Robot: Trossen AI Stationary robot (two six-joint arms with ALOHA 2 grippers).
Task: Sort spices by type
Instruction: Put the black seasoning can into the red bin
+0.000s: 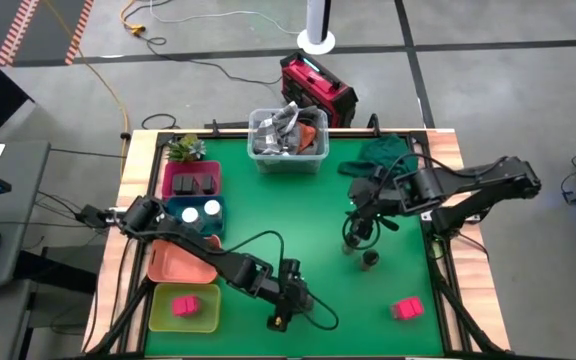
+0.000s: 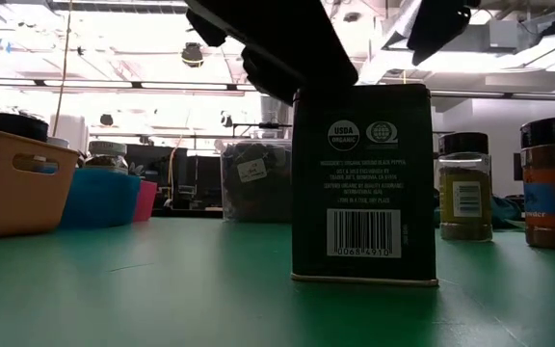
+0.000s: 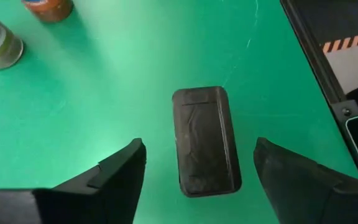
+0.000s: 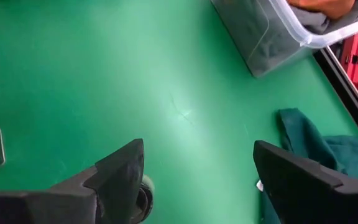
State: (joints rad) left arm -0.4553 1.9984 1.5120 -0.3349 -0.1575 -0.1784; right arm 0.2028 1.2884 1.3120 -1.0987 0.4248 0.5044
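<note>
A black rectangular box (image 3: pixel 205 140) stands upright on its base on the green mat near the table's near edge (image 1: pixel 278 322). My left gripper (image 3: pixel 199 146) hangs open above it, one finger on each side of the box top, touching nothing; the low view shows it just over the box (image 2: pixel 364 183). My right gripper (image 4: pixel 197 149) is open over the mat's right half (image 1: pixel 360 222), beside two dark-lidded round jars (image 1: pixel 353 240) (image 1: pixel 370 258). One jar (image 4: pixel 143 199) peeks out under its finger. A pink-red box (image 1: pixel 406 309) lies at the near right.
Trays line the left edge: a pink tray (image 1: pixel 173 170) with black boxes, a blue tray (image 1: pixel 173 212) with white-topped jars, an orange tray (image 1: pixel 173 265), and a yellow-green tray (image 1: pixel 158 318) with a pink box. A clear bin (image 1: pixel 288 160) and a green cloth (image 1: pixel 383 155) sit at the far side.
</note>
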